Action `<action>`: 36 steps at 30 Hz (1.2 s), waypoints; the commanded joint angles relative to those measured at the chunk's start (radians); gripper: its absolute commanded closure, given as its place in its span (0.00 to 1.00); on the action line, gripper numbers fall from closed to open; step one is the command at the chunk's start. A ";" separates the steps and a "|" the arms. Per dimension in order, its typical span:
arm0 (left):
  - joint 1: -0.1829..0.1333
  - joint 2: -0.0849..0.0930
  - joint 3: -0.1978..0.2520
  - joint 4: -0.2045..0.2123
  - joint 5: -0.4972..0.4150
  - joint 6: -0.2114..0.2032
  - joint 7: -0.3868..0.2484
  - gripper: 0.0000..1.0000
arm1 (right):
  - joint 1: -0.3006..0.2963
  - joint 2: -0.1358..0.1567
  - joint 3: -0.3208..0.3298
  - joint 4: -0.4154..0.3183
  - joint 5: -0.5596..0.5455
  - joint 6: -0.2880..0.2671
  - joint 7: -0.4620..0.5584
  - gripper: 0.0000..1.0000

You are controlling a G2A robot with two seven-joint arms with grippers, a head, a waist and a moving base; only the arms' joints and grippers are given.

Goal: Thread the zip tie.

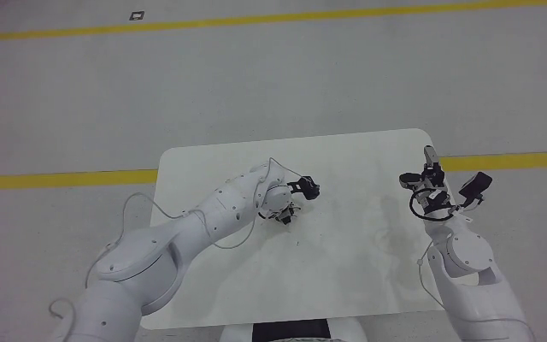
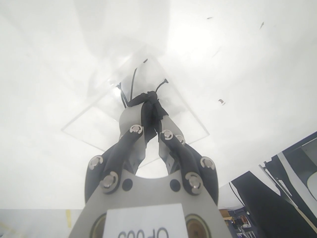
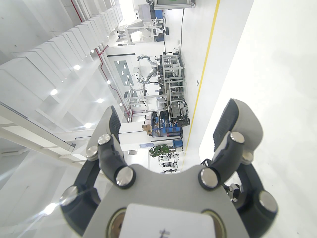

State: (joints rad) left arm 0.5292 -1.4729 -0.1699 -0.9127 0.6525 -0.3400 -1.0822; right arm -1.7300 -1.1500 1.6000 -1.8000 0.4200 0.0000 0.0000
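The right gripper (image 3: pixel 171 107) has its ribbed black fingers (image 3: pixel 224 122) spread wide apart, beside the white worktop (image 3: pixel 277 63). Past them a yellow line (image 3: pixel 205 58) runs along the floor toward machine racks (image 3: pixel 171 75), a potted plant (image 3: pixel 158 149) and ceiling lights (image 3: pixel 88 125).

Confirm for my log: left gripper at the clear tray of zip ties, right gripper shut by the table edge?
Not shut: the right wrist view shows the right gripper open, by the table edge. The left gripper is at the clear tray of zip ties.
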 commanded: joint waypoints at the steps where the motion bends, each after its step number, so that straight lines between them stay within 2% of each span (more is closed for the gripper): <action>1: -0.009 0.004 0.000 -0.015 -0.008 0.000 -0.012 1.00 | 0.000 0.000 0.000 0.000 0.000 0.000 0.000 0.00; 11: -0.045 0.049 0.000 -0.125 -0.035 0.000 -0.069 1.00 | 0.000 0.000 0.000 0.000 0.000 0.000 0.000 0.00; 18: -0.071 0.084 0.000 -0.180 -0.060 0.000 -0.100 1.00 | 0.000 0.000 0.000 0.000 0.000 0.000 0.000 0.00; 25: -0.107 0.138 -0.003 -0.251 -0.140 0.000 -0.086 1.00 | 0.000 0.000 0.000 0.000 0.000 0.000 0.000 0.00; 30: -0.115 0.196 -0.013 -0.313 -0.231 0.000 -0.090 1.00 | 0.000 0.000 0.000 0.000 0.000 0.000 0.000 0.00; 32: -0.116 0.221 -0.009 -0.336 -0.246 0.000 -0.110 1.00 | 0.000 0.000 0.000 0.000 0.000 0.000 0.000 0.00; 36: -0.116 0.221 -0.009 -0.336 -0.246 0.000 -0.110 1.00 | 0.000 0.000 0.000 0.000 0.000 0.000 0.000 0.00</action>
State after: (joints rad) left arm 0.4128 -1.2510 -0.1787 -1.2491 0.4058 -0.3400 -1.1933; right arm -1.7300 -1.1500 1.6000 -1.8000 0.4200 0.0000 0.0000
